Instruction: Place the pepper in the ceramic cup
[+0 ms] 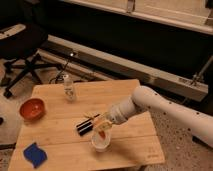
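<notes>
Wooden table (60, 129) bears an orange bowl (32, 108) at left, a bottle (69, 90) far, and a blue cloth (35, 154) near. Gripper (99, 127), at centre, is open, directly over the white cup (100, 142).

**Round the wooden worktop (135, 145)**

Spotting an orange bowl (32, 108) by the left edge, a clear bottle (69, 90) upright toward the back, a blue cloth (34, 154) front-left. Behind, a black office chair (25, 50). Claw (95, 125) low over front-middle.
</notes>
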`<state>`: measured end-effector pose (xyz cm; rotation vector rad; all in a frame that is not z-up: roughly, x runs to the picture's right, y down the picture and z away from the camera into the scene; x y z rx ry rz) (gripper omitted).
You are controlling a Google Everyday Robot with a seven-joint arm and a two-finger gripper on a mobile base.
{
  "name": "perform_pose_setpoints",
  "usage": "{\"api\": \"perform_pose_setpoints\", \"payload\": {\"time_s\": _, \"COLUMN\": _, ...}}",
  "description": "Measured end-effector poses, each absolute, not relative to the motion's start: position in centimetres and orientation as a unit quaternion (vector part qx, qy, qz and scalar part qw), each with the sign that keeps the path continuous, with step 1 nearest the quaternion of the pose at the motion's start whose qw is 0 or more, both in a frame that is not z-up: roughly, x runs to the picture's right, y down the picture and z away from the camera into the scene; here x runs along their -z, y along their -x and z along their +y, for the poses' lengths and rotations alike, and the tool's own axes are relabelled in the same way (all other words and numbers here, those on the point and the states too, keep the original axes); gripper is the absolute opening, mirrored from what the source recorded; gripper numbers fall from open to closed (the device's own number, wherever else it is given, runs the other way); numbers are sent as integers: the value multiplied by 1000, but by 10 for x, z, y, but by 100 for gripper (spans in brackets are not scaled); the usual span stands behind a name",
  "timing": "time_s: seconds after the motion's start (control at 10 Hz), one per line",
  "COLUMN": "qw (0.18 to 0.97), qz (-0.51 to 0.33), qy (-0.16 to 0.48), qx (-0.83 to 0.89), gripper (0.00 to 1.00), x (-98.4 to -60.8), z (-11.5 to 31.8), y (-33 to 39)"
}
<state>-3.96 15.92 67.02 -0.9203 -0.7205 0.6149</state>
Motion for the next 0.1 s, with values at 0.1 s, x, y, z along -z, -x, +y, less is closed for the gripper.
{"api": "perform_pose_setpoints", "payload": {"time_s": 0.1, "qw": 790, "qz": -335, "qy": 427, "qx": -286, "gripper": 80, "x": -670, "z": 159, "y": 40}}
